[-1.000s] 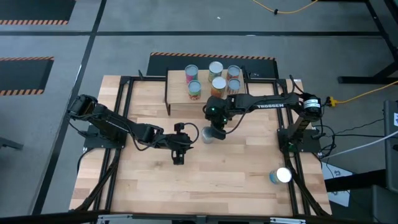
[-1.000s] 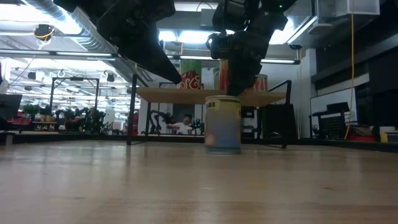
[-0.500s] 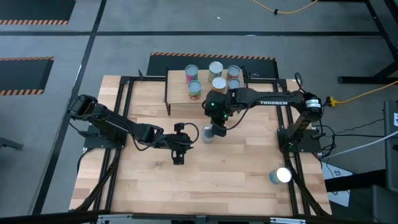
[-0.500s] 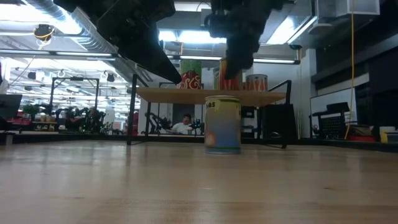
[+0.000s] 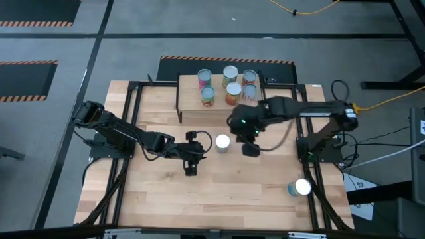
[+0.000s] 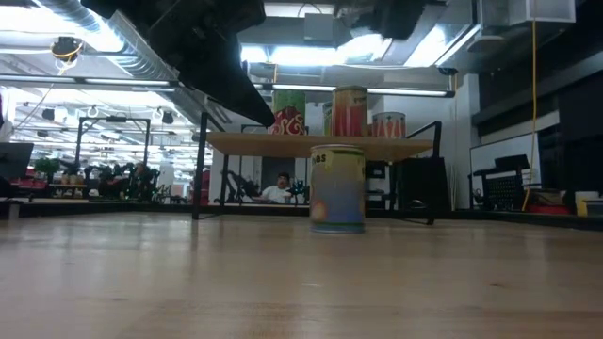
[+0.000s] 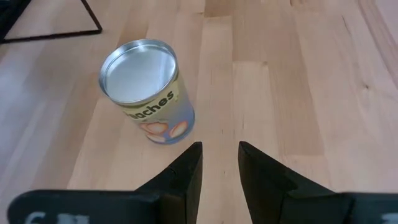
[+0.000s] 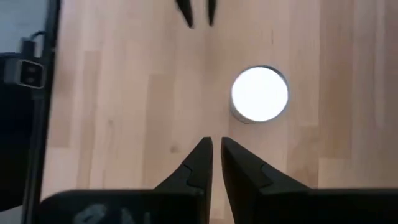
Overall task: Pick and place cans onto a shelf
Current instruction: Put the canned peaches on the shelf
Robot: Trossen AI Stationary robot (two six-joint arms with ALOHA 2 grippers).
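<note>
One can (image 5: 222,142) with a shiny top and a pale label stands upright on its base in the middle of the table, also seen in the low view (image 6: 337,188). My left gripper (image 5: 201,147) hovers just left of it, open with a narrow gap; the can (image 7: 149,93) lies ahead of its fingers, untouched. My right gripper (image 5: 250,149) hangs high, to the right of the can (image 8: 260,93), pointing down, shut and empty. Several cans (image 5: 232,90) stand on the shelf (image 5: 190,99) at the far edge.
Another can (image 5: 300,187) stands near the table's right near corner. In the low view the shelf (image 6: 236,143) shows behind the middle can, with cans (image 6: 350,111) on top. Bare wood lies between the middle can and the near edge.
My right gripper has risen from just over the middle can's top and swung toward the table's right edge, leaving the top uncovered. The can stays upright in the same spot.
</note>
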